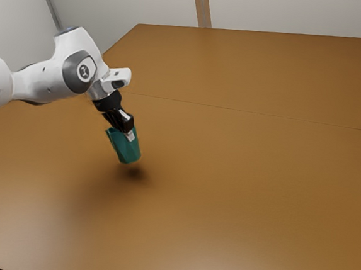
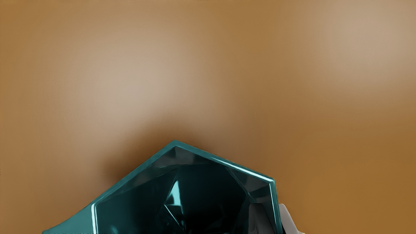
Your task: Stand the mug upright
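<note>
The teal mug (image 1: 126, 150) hangs tilted just above the table (image 1: 238, 197), mouth up toward the arm and base low, its shadow (image 1: 134, 172) beneath; it is nearer the table's edge at the exterior view's left than the far corner at the exterior view's right. The hand (image 1: 130, 135) is pinching its wall near the rim, one finger (image 2: 259, 218) inside the mouth and the other finger (image 2: 288, 221) outside. To finish well, I'd roll the wrist gently until the base lies level with the tabletop, then lower straight down; a wall pinch could let the mug pivot, so slow is better than quick. If an edge of the base lands first, ease the tilt out before letting go, then part the fingers just enough and lift straight, so the inner one doesn't drag the rim. The arm (image 1: 57, 81) carries a round badge (image 1: 83, 71) whose mark I can't read; I see no lettering on the mug.
</note>
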